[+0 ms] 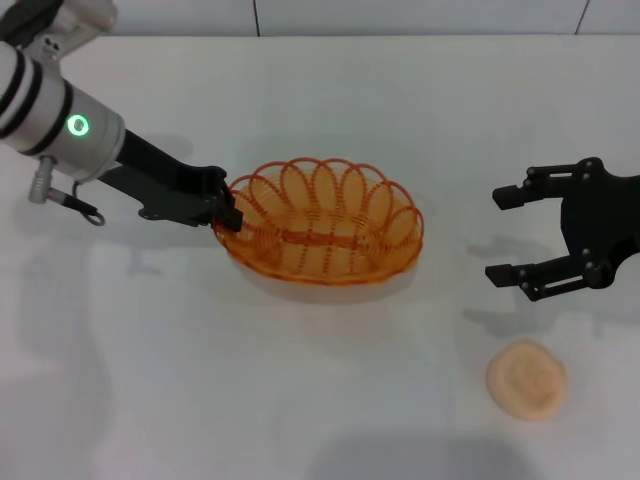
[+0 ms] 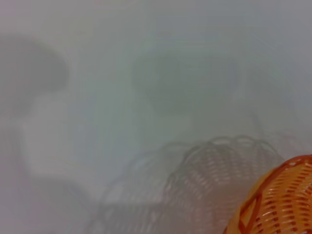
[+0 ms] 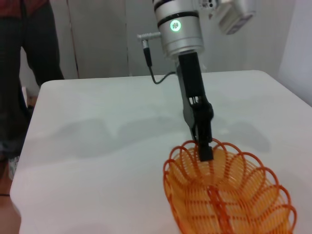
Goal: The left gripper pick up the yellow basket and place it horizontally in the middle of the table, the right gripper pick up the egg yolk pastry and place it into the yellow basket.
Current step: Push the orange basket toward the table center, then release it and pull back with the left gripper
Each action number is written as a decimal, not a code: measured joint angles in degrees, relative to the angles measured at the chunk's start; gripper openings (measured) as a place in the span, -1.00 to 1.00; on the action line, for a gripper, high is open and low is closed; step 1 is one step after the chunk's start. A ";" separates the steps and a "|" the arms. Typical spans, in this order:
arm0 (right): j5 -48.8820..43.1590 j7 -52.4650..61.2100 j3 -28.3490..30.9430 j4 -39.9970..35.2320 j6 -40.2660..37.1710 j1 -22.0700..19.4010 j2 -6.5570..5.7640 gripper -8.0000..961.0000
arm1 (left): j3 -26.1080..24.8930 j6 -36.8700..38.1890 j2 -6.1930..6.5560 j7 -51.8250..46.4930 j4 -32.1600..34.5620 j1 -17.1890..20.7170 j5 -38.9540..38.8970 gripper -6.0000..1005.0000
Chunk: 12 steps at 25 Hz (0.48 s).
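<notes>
My head camera high above, facing down over my table point(image 1: 300, 400), my left wrist camera close beside my left claw, my right wrist camera farther back, all sharing the yellow basket point(image 1: 320, 232).

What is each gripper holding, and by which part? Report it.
The left gripper is shut on the basket, holding its looped rim at the end nearest that arm. The right gripper is open, holding nothing, apart from the pastry.
</notes>
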 joint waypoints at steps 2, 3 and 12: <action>0.01 -0.32 0.00 0.00 -0.18 0.00 0.00 0.73 | 0.40 -0.90 -0.32 0.01 -0.54 -0.19 -0.03 -0.82; 0.02 -0.42 0.00 0.00 -0.27 0.00 0.00 0.73 | 0.40 -0.90 -0.32 0.01 -0.54 -0.19 -0.03 -0.82; 0.06 -1.09 0.23 0.03 -0.37 -0.08 -0.06 0.72 | 0.73 -4.32 -2.02 -0.44 -1.05 0.20 -1.16 -0.82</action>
